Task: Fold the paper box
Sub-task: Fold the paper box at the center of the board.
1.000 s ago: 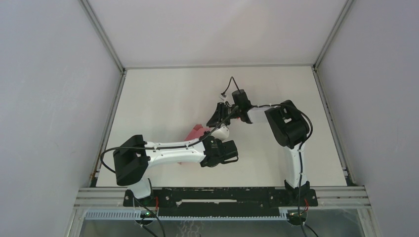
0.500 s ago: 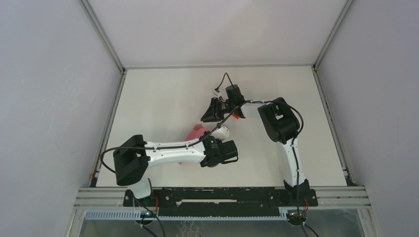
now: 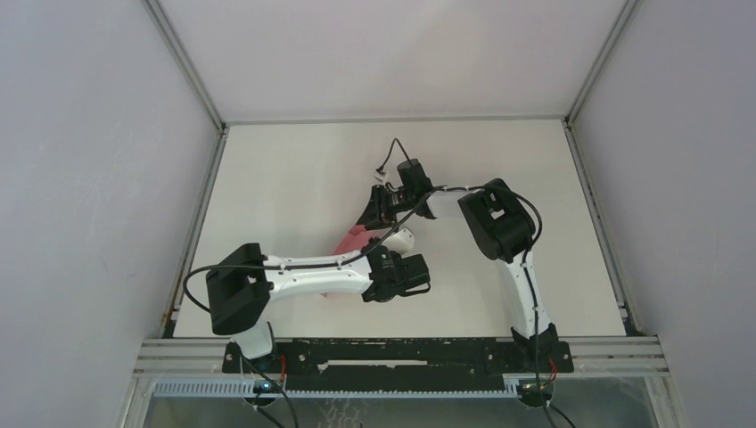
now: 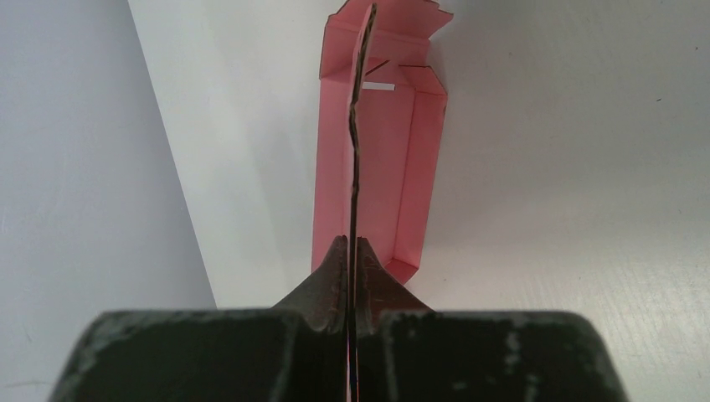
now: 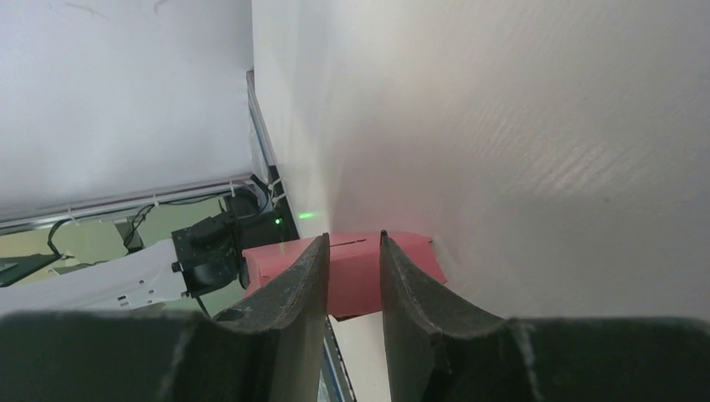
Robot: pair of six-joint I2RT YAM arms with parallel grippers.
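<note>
Near the middle of the bench [image 3: 285, 178], the paper box [image 4: 378, 176] runs its long axis away from the left gripper [image 4: 352, 251], which pinches one upright wall. The right gripper [image 5: 353, 251], slightly parted and empty, faces its far end.

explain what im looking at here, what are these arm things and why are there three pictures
These are two robot arms bolted at the near edge of a white table. The wide picture comes from a fixed camera above and behind them; the other two come from a camera on each wrist, looking past its own fingers. They are working on a pink paper box, partly folded. The left gripper is pinched shut on one thin panel, seen edge-on. The right gripper is open, with the box showing between its fingers; whether it touches is unclear.
</note>
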